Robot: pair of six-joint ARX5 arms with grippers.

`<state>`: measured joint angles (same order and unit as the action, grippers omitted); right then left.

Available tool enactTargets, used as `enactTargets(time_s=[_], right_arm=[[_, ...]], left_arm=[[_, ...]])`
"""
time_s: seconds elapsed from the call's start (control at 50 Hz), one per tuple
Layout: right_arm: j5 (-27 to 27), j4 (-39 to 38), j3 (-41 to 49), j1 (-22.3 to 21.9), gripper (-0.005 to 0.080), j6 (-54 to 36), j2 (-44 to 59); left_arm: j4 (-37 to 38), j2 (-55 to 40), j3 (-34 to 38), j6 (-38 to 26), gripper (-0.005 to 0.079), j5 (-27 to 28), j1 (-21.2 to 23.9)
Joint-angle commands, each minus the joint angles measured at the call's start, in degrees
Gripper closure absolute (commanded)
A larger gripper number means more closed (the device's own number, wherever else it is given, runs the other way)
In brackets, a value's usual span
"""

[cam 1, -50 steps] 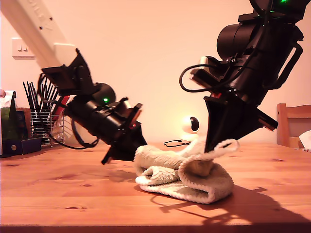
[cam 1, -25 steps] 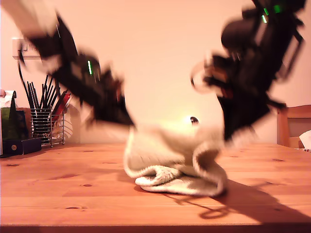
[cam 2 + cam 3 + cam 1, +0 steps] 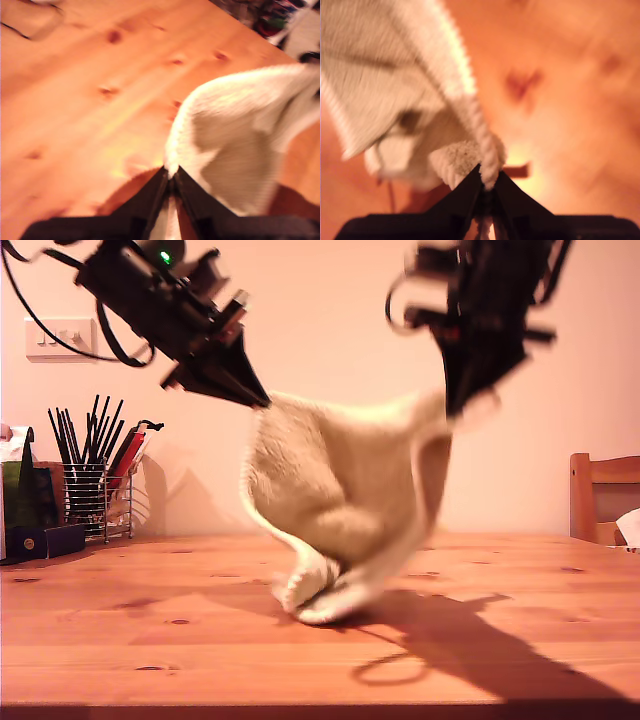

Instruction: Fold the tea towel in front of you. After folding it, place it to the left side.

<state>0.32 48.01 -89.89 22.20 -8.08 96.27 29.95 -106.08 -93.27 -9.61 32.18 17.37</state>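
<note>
Utensils (image 3: 85,440), black and thin, stand in a wire basket (image 3: 95,505) at the exterior view's left, on the wooden table (image 3: 150,640) near the wall. A light switch (image 3: 60,337) is on the wall above them.

Next to the right, one arm (image 3: 160,300) reaches down from the top of the exterior view. Its pointed tip pinches an upper corner of the tea towel (image 3: 340,480). The towel hangs between the two arms like a sagging bag. Most of it is in the air, and only its lowest folds touch the table, near the middle of the exterior view. Its shadow (image 3: 450,640) lies on the wood towards the exterior view's right.

The other arm (image 3: 490,300) is further right (it is blurred), and it holds the opposite upper corner at about the same height. A wooden chair (image 3: 600,495) shows at the exterior view's right edge.

I cannot tell from the wrist views which of these arms is first and which is second. In the first wrist view, my first gripper (image 3: 170,180) has its jaws pressed together on an edge of the towel, with no gap between them. In the second wrist view, my second gripper (image 3: 487,185) is also closed tightly, and it clamps the rope-like hem (image 3: 470,110) at a corner of the towel.
</note>
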Motion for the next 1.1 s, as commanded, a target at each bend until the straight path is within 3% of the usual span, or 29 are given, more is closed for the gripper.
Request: enactTargets(time_s=[0.0, 0.3, 0.74, 0.94, 1.08], right_arm=[[1.07, -0.98, -1.66, 0.13, 0.0765, -1.57, 0.15], [3.28, -4.04, -2.93, 0.13, 0.0765, -5.66, 0.33], [4.74, -15.41, -2.93, -2.01, 0.0765, -8.87, 0.42], [4.11, -18.45, -2.93, -2.45, 0.0765, -8.96, 0.98], [1.05, -14.36, -2.91, -2.43, 0.0765, -8.35, 2.58]], left_arm=[[-0.5, 1.16, 0.13, -1.16, 0.0762, -0.2, -1.03], [-3.08, 1.22, -0.15, -1.38, 0.0762, -0.31, -3.93], [-4.48, 1.2, -8.46, -4.28, 0.0763, -2.36, -4.61], [0.9, 0.28, -8.37, -4.68, 0.0763, -2.69, -5.33], [3.93, -0.68, -7.89, -6.84, 0.0763, -2.69, -5.46]])
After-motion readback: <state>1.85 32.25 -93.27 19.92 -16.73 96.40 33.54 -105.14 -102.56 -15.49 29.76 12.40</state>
